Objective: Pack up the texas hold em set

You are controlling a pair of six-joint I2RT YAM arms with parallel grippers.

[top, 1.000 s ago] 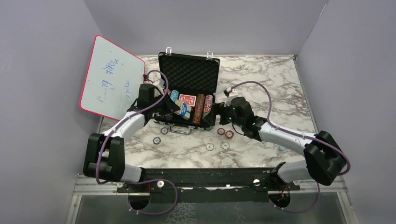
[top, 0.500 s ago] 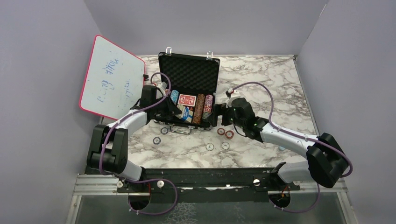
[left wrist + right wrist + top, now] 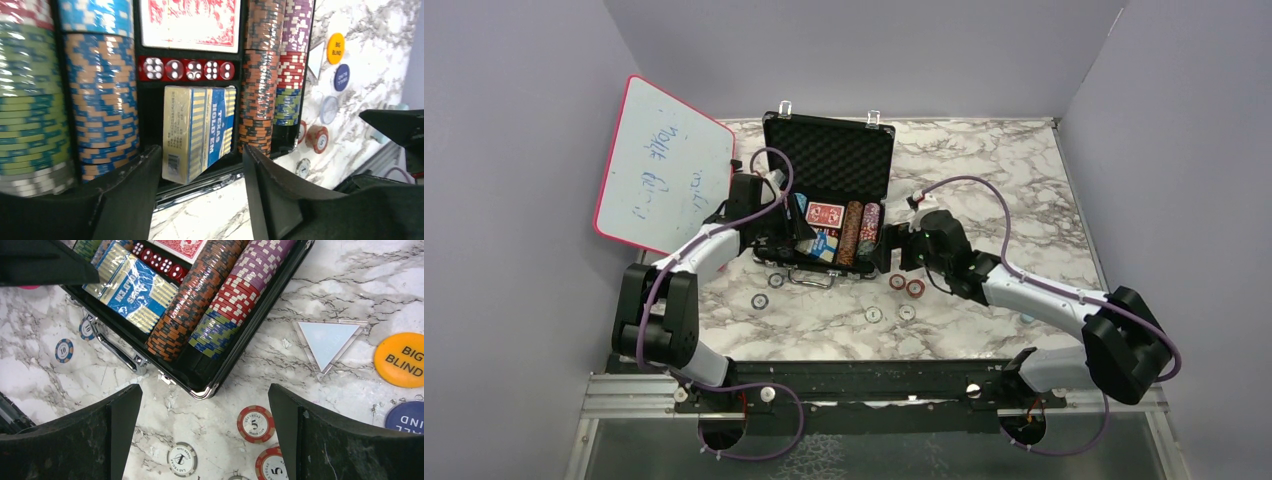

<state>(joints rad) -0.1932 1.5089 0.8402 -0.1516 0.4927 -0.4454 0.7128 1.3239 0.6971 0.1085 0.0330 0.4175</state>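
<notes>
— What's nearest?
— Loose chips [image 3: 907,312] on the counter [image 3: 994,170], near the handle [image 3: 812,280].
— The case [image 3: 829,155]?
— Open, long axis left-right, lid upright at the far side. Inside, the blue deck [image 3: 200,130] runs near-far, then the dice [image 3: 186,70] and red deck [image 3: 187,22]; chip rows [image 3: 260,75] flank them.
— Jaws?
— Both released: left before the blue deck, right at the case's right near corner.

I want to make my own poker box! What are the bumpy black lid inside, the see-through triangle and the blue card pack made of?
The lid lining looks like soft black foam: matte, egg-crate bumps. The triangle seems clear hard plastic, maybe acrylic: see-through, shiny bevelled edges. The blue card deck looks like cardboard under glossy plastic film that wrinkles and glares.
</notes>
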